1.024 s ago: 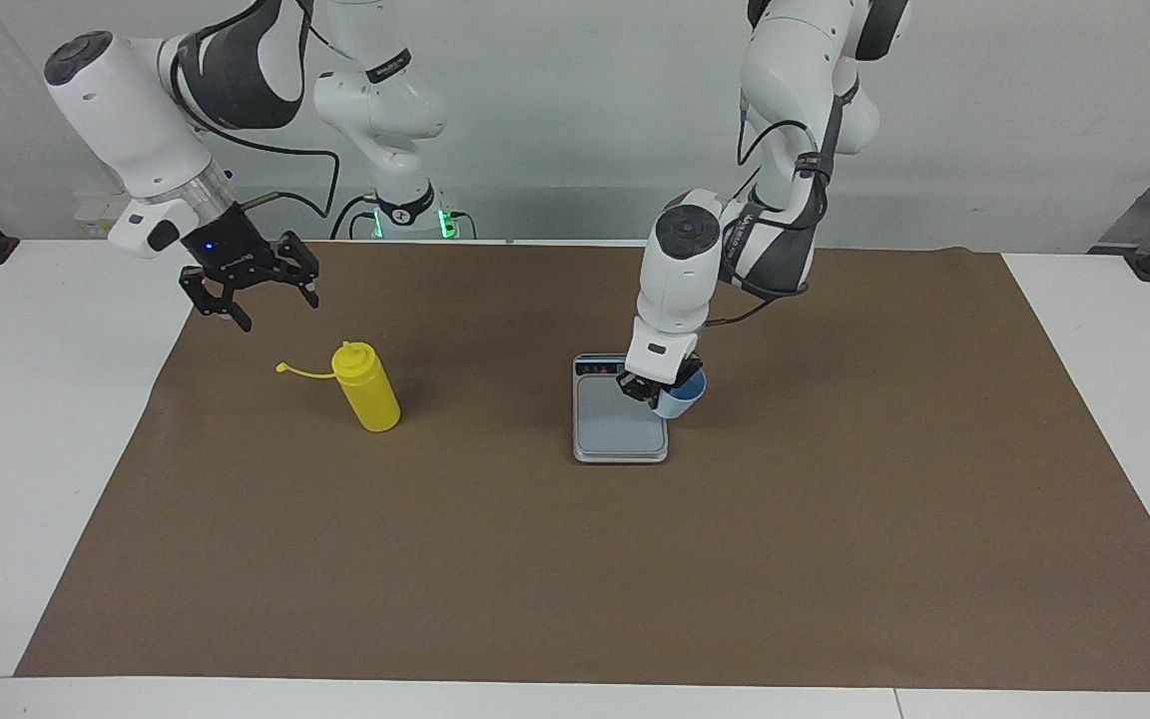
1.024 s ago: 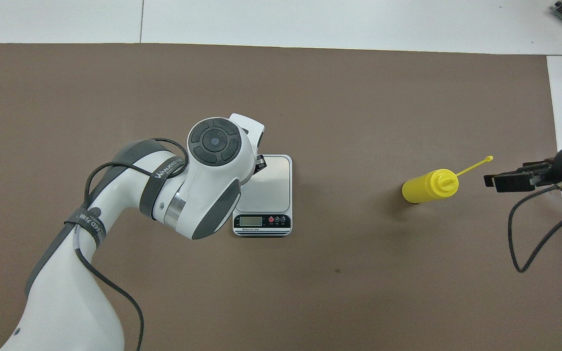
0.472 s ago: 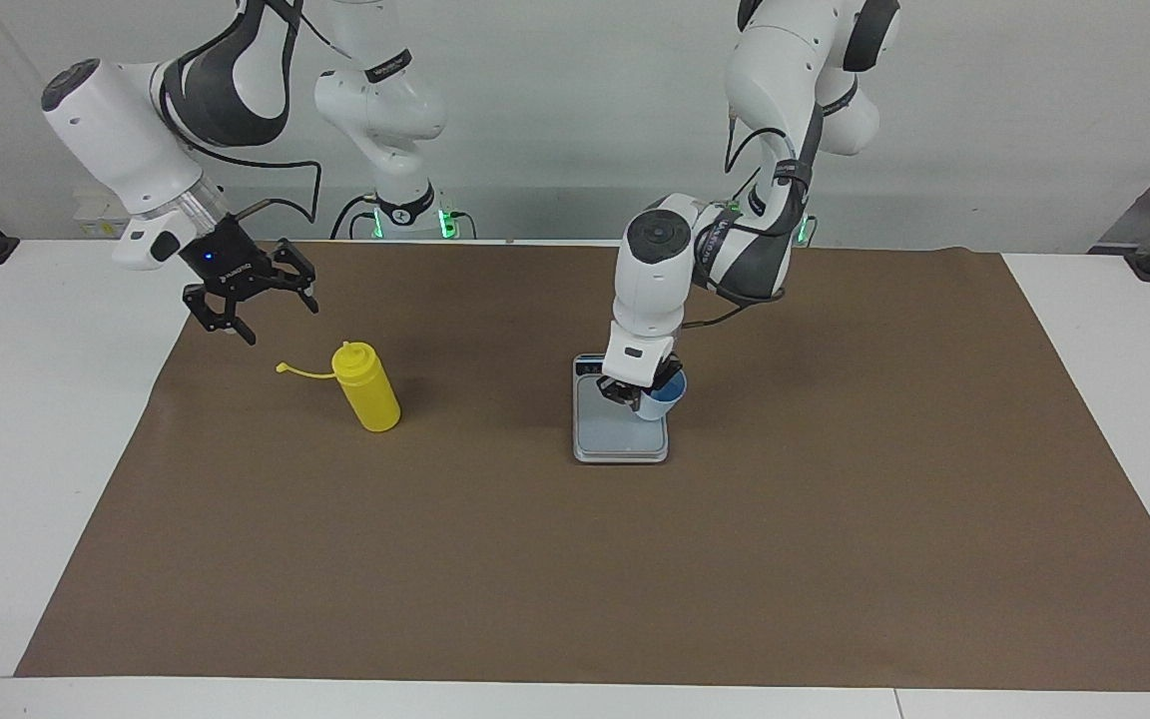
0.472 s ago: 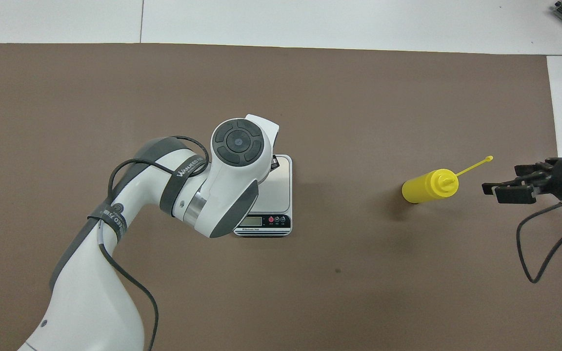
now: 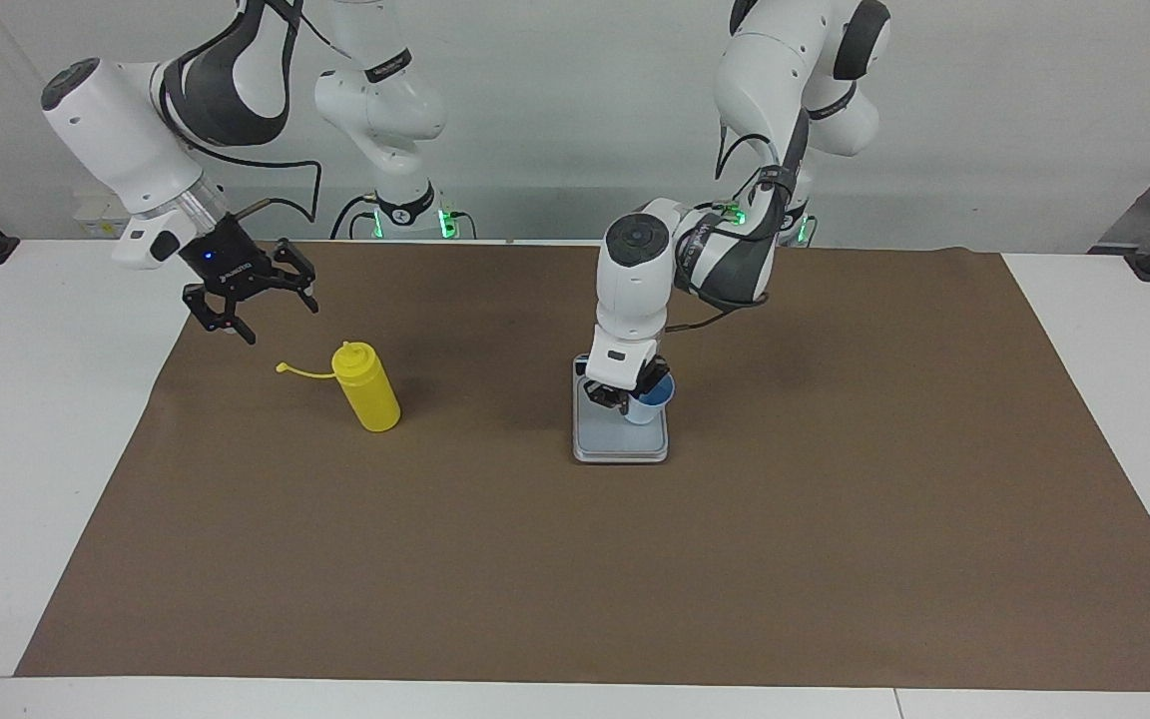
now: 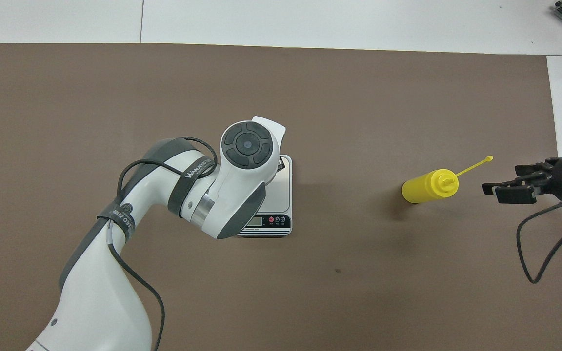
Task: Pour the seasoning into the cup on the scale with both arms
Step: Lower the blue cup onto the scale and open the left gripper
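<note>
The light-blue cup (image 5: 648, 403) is held in my left gripper (image 5: 627, 396), which is shut on its rim, low over the grey plate of the scale (image 5: 625, 446). Whether the cup touches the plate I cannot tell. In the overhead view the left arm hides the cup, and only part of the scale (image 6: 281, 192) shows. The yellow seasoning bottle (image 5: 368, 398) stands upright toward the right arm's end, its cap strap sticking out sideways. My right gripper (image 5: 271, 318) hangs open in the air beside the bottle (image 6: 427, 186), apart from it.
A brown mat (image 5: 635, 569) covers most of the white table (image 5: 26, 479). The right gripper (image 6: 504, 183) hovers near the mat's edge, with a black cable looping below it.
The left gripper has carried the cup sideways from the scale's edge to over its plate. The right gripper has come down a little beside the bottle.
</note>
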Controlling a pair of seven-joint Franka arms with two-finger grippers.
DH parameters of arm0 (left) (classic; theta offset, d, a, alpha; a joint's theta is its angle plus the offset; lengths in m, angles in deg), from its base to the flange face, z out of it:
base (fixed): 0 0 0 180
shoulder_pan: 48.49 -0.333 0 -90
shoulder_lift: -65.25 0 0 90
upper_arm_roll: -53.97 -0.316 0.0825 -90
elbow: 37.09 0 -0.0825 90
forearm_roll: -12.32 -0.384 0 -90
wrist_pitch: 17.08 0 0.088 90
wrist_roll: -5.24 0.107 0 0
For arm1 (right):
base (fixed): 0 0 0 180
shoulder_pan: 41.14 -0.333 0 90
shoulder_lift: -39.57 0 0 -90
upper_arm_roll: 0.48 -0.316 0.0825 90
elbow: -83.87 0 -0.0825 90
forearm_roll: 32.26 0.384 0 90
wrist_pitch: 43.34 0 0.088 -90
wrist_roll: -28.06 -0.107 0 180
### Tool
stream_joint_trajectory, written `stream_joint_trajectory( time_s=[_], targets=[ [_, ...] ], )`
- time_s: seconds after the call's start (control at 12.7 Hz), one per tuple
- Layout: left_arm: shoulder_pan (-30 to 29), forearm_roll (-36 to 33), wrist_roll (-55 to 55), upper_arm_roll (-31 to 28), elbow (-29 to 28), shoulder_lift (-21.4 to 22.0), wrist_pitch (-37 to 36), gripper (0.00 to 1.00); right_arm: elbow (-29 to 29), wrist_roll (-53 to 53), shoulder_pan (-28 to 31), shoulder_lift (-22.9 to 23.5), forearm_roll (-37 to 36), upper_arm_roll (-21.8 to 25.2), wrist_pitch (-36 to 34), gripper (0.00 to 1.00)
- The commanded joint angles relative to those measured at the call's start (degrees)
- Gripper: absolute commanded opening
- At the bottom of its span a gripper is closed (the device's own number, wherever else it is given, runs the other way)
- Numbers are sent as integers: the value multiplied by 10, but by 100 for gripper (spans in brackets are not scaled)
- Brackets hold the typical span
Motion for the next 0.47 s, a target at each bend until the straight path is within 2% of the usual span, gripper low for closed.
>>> stream_joint_trajectory(
  time_s=[0.0,0.39],
  targets=[
    [15,-14,-12,-9,20,-11,-14,0,18,18,5,-15,15,-2,13,100],
    [17,-14,-21,-9,21,-14,-7,0,18,18,5,-15,15,-1,14,100]
  ],
)
